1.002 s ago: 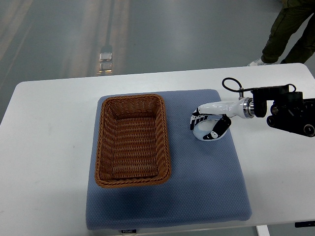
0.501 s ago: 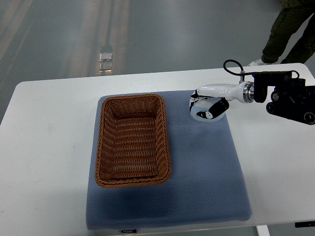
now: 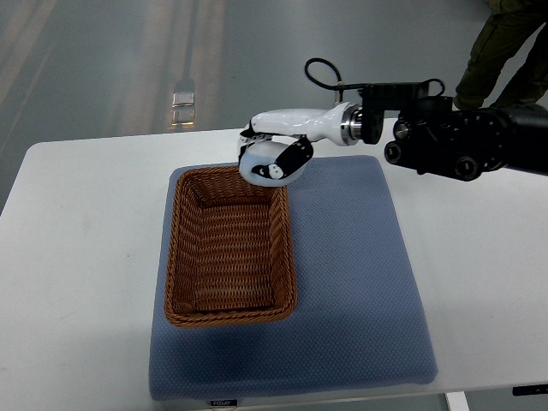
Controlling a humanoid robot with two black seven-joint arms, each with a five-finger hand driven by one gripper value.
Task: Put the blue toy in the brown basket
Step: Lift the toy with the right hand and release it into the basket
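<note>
From my seat I see the right robot hand (image 3: 272,161) over the far right corner of the brown basket (image 3: 229,247), its arm reaching in from the right edge of the view. The fingers (image 3: 295,156) are curled round a pale, rounded thing held against the palm. I take that to be the toy (image 3: 261,160), though it reads more white than blue to me, with only a faint bluish cast, and I cannot make out its shape well enough to say which way it points or where its long axis runs. It is off the mat, above the basket's rim rather than down inside.

The basket lies with its long side running away from me, on the left half of a blue-grey mat (image 3: 360,291) spread over the white worktop (image 3: 77,257). At the top right corner a person's trouser legs (image 3: 501,47) show on the floor beyond.
</note>
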